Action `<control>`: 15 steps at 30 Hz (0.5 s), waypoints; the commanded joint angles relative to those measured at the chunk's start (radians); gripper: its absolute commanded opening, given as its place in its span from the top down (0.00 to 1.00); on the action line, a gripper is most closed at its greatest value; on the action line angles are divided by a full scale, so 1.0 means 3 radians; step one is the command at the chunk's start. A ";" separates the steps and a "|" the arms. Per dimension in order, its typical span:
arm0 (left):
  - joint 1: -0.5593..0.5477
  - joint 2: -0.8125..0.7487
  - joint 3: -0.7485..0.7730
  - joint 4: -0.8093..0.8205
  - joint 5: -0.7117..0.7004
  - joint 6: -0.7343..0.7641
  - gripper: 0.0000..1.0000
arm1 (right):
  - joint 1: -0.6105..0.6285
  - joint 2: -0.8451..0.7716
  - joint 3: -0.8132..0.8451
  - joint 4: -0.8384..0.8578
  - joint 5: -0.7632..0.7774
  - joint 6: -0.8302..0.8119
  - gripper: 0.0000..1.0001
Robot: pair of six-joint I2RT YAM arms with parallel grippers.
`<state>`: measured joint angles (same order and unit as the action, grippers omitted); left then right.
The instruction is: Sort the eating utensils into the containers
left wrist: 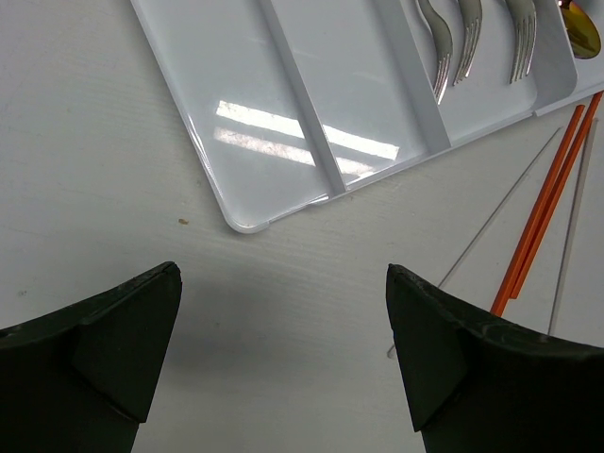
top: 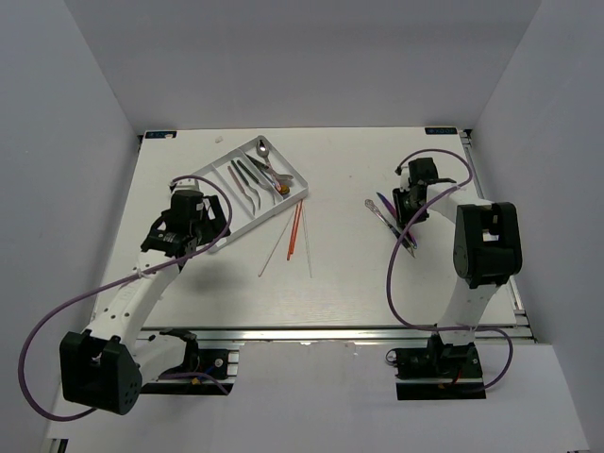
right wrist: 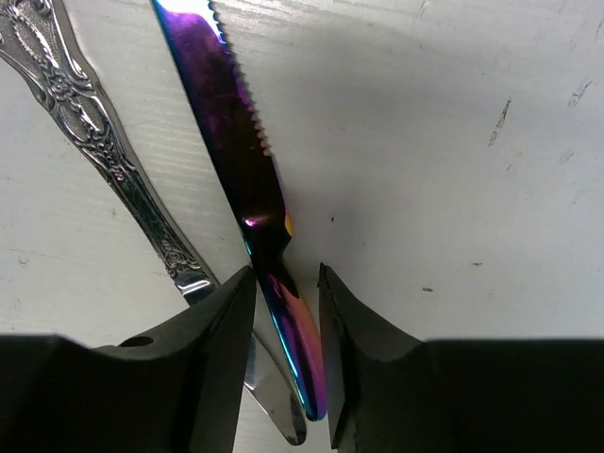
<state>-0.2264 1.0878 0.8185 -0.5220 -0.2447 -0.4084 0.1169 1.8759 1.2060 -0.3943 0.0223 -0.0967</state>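
Note:
The white tray lies at the back left, with forks and a spoon in its compartments. My left gripper hovers open and empty above the table by the tray's near corner; the left wrist view shows its fingertips wide apart. Fork tines show in the tray. Orange-red chopsticks and pale chopsticks lie on the table. My right gripper is low on the table, jaws narrowed round the handle of an iridescent purple-blue knife.
A silver knife with an ornate handle lies beside the iridescent knife, partly under my right gripper's left finger. Both lie right of centre. Grey walls enclose the table. The purple cables loop beside both arms.

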 commanded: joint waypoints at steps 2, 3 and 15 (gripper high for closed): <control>-0.0017 -0.0001 0.0064 0.0053 0.0049 0.0006 0.02 | -0.0037 0.0098 0.0009 -0.0025 0.0018 -0.0005 0.62; -0.0017 -0.0001 0.0064 0.0053 0.0049 0.0006 0.02 | -0.0042 0.0088 0.0009 -0.0025 0.0028 0.0000 0.63; -0.0022 -0.0093 0.0059 0.0053 0.0079 0.0006 0.02 | -0.0011 0.0414 -0.0144 -0.0204 0.0294 0.0189 0.77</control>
<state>-0.2268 1.0927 0.8185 -0.5220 -0.2348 -0.4084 0.1127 1.8900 1.2125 -0.3878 0.0654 -0.0551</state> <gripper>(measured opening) 0.981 0.269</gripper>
